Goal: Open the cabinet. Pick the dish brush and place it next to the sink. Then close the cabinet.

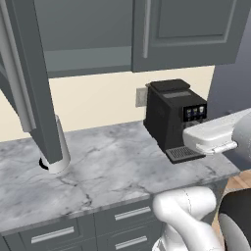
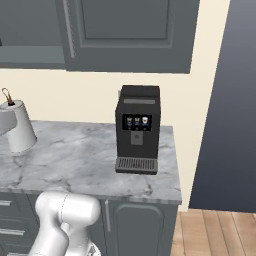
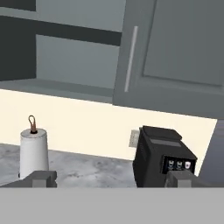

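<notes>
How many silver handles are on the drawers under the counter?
3 in the left base view: one horizontal silver drawer handle at the lower left, one to its right, one below that. The white robot arm may hide more.

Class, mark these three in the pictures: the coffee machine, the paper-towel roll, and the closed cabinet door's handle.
coffee machine [image 2: 137,131]: right base view, on its front panel.
paper-towel roll [image 3: 33,151]: hand view, on its white side.
cabinet door handle [image 3: 130,59]: hand view, on the middle of the silver bar.

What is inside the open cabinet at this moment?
The cabinet stands open on its left side, showing a grey shelf and back wall. No brush shows there; the shut right door hides the rest.
</notes>
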### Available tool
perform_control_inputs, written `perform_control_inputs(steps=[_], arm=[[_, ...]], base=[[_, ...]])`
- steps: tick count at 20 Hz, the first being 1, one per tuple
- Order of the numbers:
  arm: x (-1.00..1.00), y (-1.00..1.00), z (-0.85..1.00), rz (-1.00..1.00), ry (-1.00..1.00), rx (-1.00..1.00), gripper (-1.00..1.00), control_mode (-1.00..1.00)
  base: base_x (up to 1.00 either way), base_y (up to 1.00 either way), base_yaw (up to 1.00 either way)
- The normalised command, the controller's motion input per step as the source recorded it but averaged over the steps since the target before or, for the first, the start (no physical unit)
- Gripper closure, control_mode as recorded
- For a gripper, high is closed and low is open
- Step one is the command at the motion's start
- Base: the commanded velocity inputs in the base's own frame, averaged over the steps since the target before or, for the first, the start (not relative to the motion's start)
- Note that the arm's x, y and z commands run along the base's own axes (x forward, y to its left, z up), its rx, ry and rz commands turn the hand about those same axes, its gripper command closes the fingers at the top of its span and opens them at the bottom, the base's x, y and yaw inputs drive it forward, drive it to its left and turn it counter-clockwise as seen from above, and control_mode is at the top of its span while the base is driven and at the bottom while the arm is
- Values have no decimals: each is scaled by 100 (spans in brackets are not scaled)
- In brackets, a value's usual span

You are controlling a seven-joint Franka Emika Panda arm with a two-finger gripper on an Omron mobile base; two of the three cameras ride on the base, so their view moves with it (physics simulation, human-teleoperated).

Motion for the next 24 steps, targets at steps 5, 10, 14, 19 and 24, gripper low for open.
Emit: perform_control_inputs(steps=[5, 10, 14, 19, 24], arm=[[-96, 14, 60, -4, -14, 0, -100, -100], [-79, 44, 33, -1, 0, 0, -100, -100], [-46, 83, 0, 0, -1, 0, -100, -100], [-19, 80, 0, -3, -6, 0, -100, -100], [-1, 72, -11, -10, -12, 0, -100, -100]], base=[[0, 0, 0], [0, 0, 0], [0, 0, 0], [0, 0, 0], [0, 0, 0]])
